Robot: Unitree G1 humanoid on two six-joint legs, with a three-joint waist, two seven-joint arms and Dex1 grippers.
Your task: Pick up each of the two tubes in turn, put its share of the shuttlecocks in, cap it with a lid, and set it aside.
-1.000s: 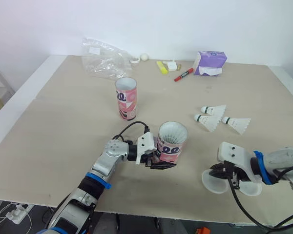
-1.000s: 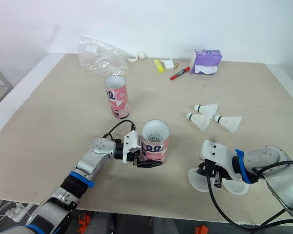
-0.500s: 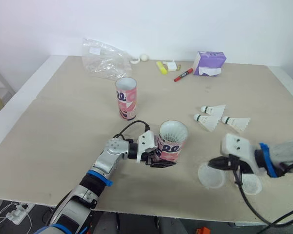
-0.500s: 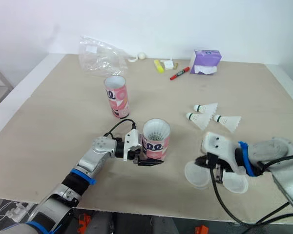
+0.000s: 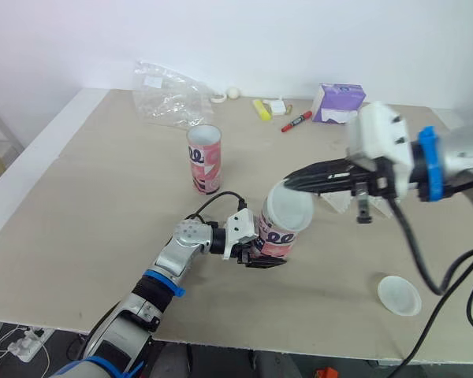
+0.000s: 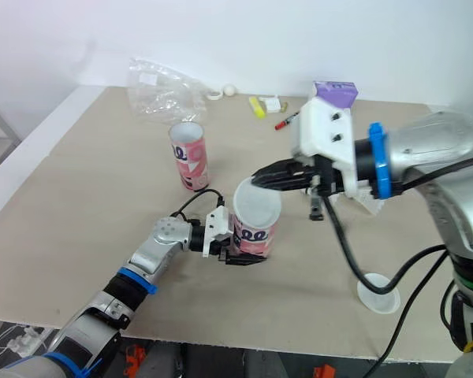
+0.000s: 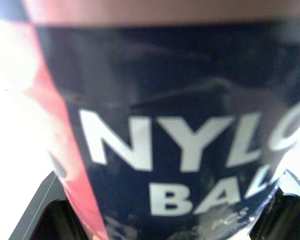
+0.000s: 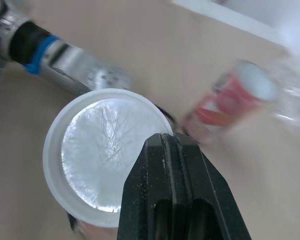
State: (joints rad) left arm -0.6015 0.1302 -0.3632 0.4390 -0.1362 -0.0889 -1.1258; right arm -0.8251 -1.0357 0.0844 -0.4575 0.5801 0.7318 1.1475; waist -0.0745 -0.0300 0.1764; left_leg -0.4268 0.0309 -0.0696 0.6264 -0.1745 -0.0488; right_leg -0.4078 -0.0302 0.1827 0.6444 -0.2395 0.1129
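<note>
My left gripper is shut on a pink tube that stands upright on the table; its "NYLON" label is pressed close in the left wrist view. My right gripper is shut on the rim of a translucent white lid, held flat over that tube's mouth; whether the lid is seated on it is unclear. Shuttlecock feathers show faintly through the lid. A second pink tube stands open farther back. A second lid lies on the table at the front right. Loose shuttlecocks lie mostly hidden behind my right arm.
At the back of the table are a clear plastic bag, a purple tissue box, a red marker, a yellow item and a small white ball. The table's front edge runs well in front of the held tube.
My right gripper lifted one lid off the table at the front right and carried it up and left, over the held tube. The other lid stayed. The left arm barely moved.
</note>
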